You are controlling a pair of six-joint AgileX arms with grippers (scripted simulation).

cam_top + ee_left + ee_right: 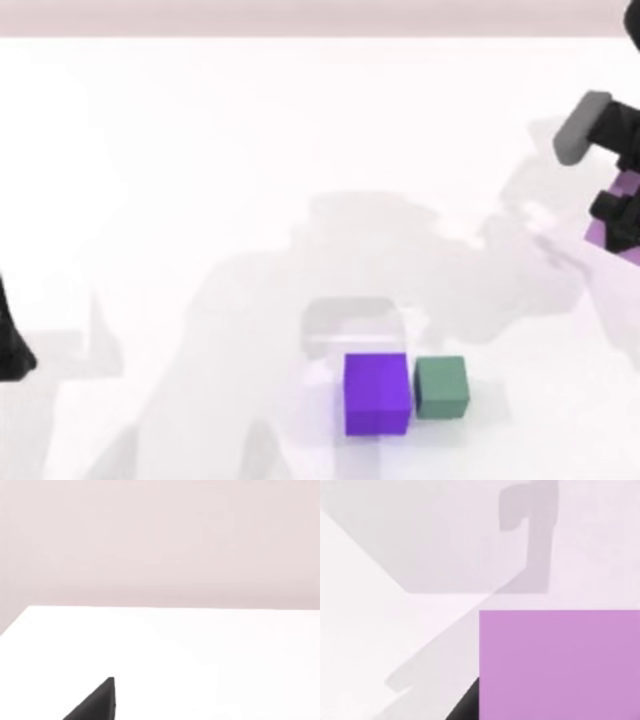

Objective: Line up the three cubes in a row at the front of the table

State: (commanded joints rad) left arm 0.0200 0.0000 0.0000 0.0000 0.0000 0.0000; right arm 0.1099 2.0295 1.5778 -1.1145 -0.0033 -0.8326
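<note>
The right gripper (622,222) has its jaws over the lilac-pink cube (560,665), grip unconfirmed; the purple cube (377,394) and teal-green cube (441,386) sit well forward-left.

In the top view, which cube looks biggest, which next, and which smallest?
1. Purple cube, looks largest.
2. Teal-green cube, clearly smaller.
3. Lilac-pink cube: unsure. Only a sliver shows at the table's right, beneath the right gripper, so I can't rank it.

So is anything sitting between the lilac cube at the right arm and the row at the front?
Nothing visible does. The lilac-pink cube is at the right gripper near the table's right edge; bare surface separates it from the teal cube, which sits beside the purple cube.
</note>
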